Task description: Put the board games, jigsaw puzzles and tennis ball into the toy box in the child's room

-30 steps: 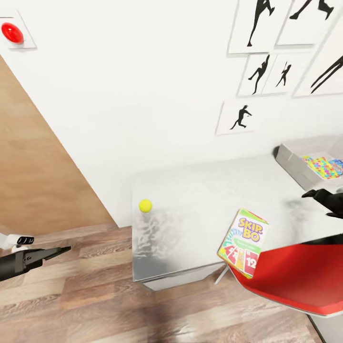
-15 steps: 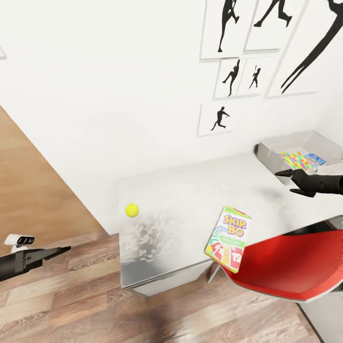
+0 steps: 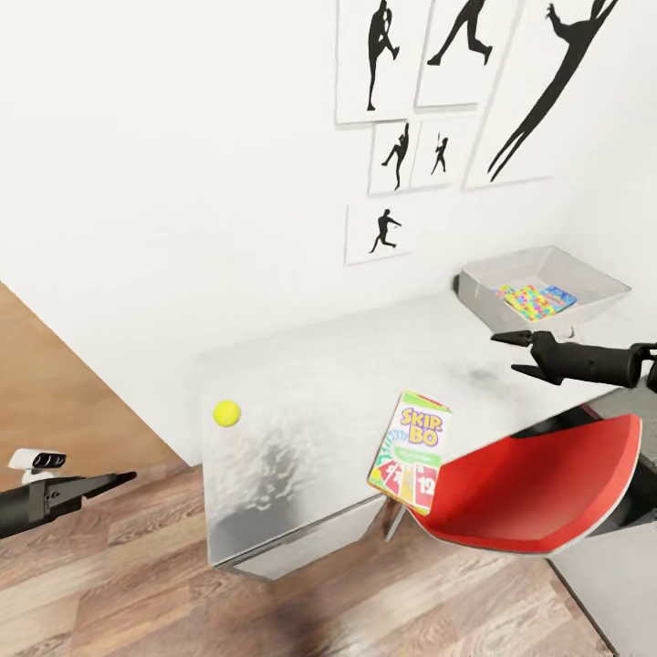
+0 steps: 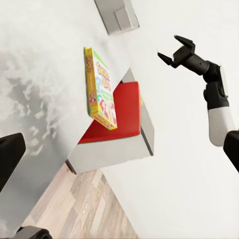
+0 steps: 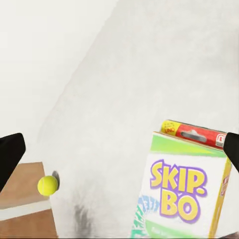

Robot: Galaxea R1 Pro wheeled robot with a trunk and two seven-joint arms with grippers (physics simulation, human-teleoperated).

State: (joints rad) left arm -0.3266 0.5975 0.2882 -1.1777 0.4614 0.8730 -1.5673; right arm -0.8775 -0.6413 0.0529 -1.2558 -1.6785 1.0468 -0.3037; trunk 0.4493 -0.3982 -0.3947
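1. Now we are seeing the whole head view sliding leftward against the two earlier pictures, so our camera is turning right, not the things moving: the shallow light grey toy box is coming fully into the upper right of the frame, with mosaic puzzle pieces and a blue item already lying inside it.
2. We are also watching our black right gripper reaching further in from the right edge, its jaws spread apart and grasping nothing, hanging over the pale grey table top just below the toy box in the frame.
3. We are judging this as lining up on the two toys left on the table.
4. The yellow-green-red "Skip-Bo" board game box is lying flat at the table's near edge, right of centre in the frame, beside the red curved chair seat; it is sitting below and left of the right jaws, apart from them.
5. The small yellow-green tennis ball is resting near the table's left end, well apart from both grippers.
6. Our left gripper is hanging at the lower left edge over the wood-plank floor, carrying nothing; we cannot tell how its jaws are standing.
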